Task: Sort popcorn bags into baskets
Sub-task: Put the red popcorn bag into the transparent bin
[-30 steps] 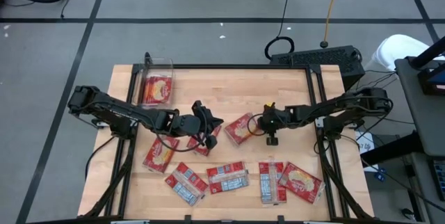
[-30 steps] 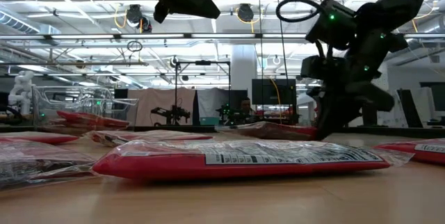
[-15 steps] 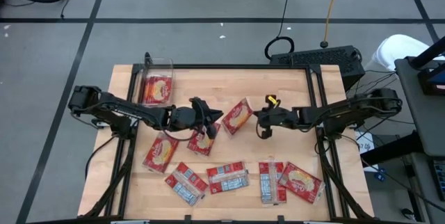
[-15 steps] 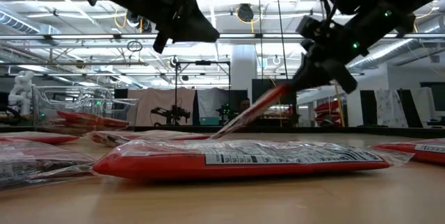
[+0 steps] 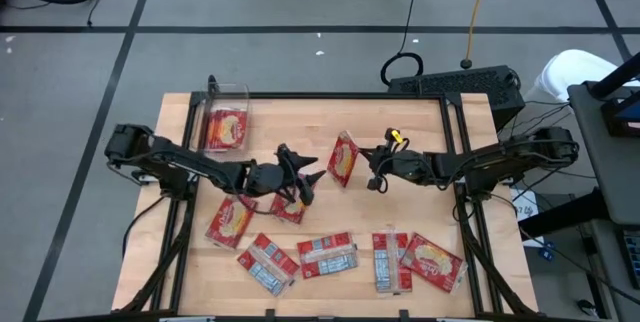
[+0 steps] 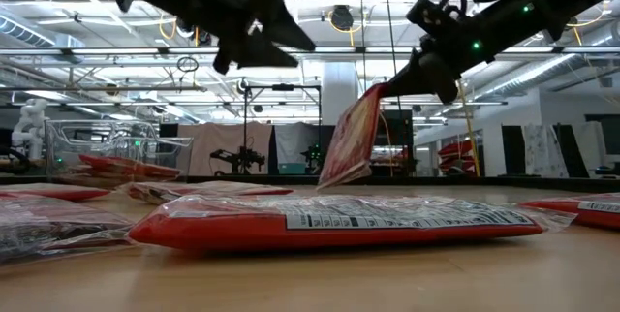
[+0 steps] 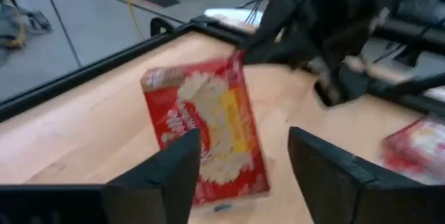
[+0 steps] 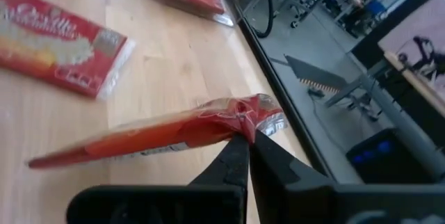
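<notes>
A red popcorn bag point(image 5: 343, 158) hangs nearly upright over the middle of the table, its popcorn picture facing my left gripper point(image 7: 243, 140). My right gripper point(image 5: 372, 168) is shut on the bag's top. My left gripper point(image 5: 308, 175) stands open just left of the bag, its fingers spread before the bag's face without touching it. The clear basket point(image 5: 226, 122) stands at the table's far left with bags inside. Several more bags point(image 5: 327, 254) lie flat along the near side. My right gripper pinches the bag's crimped top seal point(image 8: 256, 118) between its two shut fingers, at an upper corner point(image 6: 380, 91). The fingers come almost level from the table's right. The bag hangs tilted below them; I cannot tell whether its lower edge point(image 6: 339, 182) touches the table.
Flat bags lie under and near my left arm point(image 5: 232, 220) point(image 5: 290, 205) and along the near edge point(image 5: 268, 262) point(image 5: 390, 260) point(image 5: 432, 262). A black frame point(image 5: 330, 96) borders the table. Bare wood shows at the far right point(image 5: 410, 122).
My right gripper has risen and tipped toward level, pulling the bag from lying flat on the table up to nearly upright. My left gripper has come down a little toward the bag and has opened.
</notes>
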You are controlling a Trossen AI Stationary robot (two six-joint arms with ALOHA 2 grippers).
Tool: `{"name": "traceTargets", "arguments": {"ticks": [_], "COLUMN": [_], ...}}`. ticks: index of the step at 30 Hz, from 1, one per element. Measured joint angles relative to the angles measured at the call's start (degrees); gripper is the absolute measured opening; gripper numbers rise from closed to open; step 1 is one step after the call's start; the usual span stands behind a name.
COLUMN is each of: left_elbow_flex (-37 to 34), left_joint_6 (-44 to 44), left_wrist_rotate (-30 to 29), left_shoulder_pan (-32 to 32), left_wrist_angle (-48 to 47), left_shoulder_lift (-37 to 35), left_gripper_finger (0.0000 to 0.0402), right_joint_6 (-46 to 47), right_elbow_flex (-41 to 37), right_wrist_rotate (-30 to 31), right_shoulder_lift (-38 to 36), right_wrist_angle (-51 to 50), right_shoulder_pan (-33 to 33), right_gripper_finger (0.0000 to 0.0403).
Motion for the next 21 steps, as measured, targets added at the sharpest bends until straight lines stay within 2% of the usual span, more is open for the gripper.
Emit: {"name": "traceTargets", "arguments": {"ticks": [3,7,13,18,21], "left_elbow_flex": [0.2,0.9,3.9,10.8,15.0], "left_joint_6": [3.6,7.3,8.8,12.2,14.3], "left_wrist_rotate": [-1.0,-4.5,-5.3,-5.3,-12.3], "left_shoulder_pan": [-0.5,-1.2,-1.7,-2.5,-2.8], "left_wrist_angle": [10.1,17.5,17.6,18.1,15.7], "left_shoulder_lift": [4.9,10.4,17.2,24.8,29.3], "left_gripper_finger": [0.0247,0.0272,0.0278,0.0269,0.0276], "right_joint_6": [3.9,7.1,9.1,9.6,11.0], "right_elbow_flex": [0.0,0.0,0.1,0.1,0.1], "right_wrist_rotate": [0.0,0.2,0.2,0.2,0.2], "right_shoulder_lift": [0.0,0.0,0.0,0.0,0.0], "right_wrist_angle": [0.4,0.5,0.4,0.0,-0.3], "right_shoulder_pan": [0.0,0.0,0.0,-0.3,-0.8], "right_gripper_finger": [0.0,0.0,0.0,0.0,0.0]}}
